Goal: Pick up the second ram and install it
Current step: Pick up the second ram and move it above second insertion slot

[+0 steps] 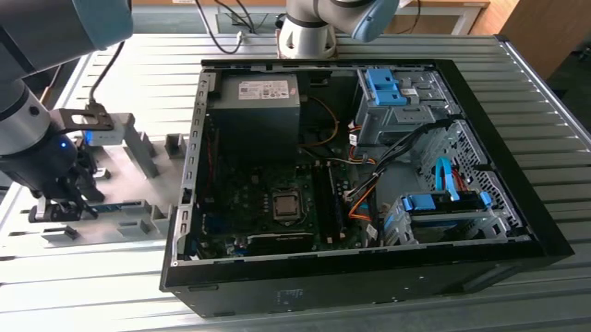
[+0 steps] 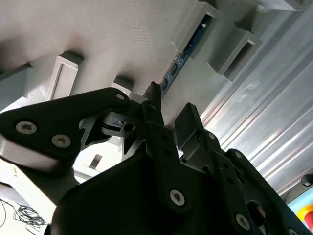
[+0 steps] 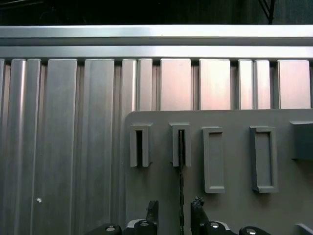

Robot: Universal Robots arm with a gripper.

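First wrist view: we are seeing second ram (image 3: 181, 161) standing edge-on in slot of grey fixture plate (image 3: 234, 205), well apart from computer case (image 1: 369, 173). Gripper (image 3: 175, 210) hanging over it, fingers (image 3: 152, 209) parted, straddling stick, gripping nothing. We are judging pick-up step in hand, install not begun. Grasp calling for fingers centred, square on board faces, straight lift from slot.

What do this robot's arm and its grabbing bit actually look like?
The arm is made of rounded silver-grey tubes with a dull blue cap on a joint. A black cable runs to a black bracket at its wrist. The end effector is black, built of flat hinged plates fastened with silver screws, ending in two narrow fingers.
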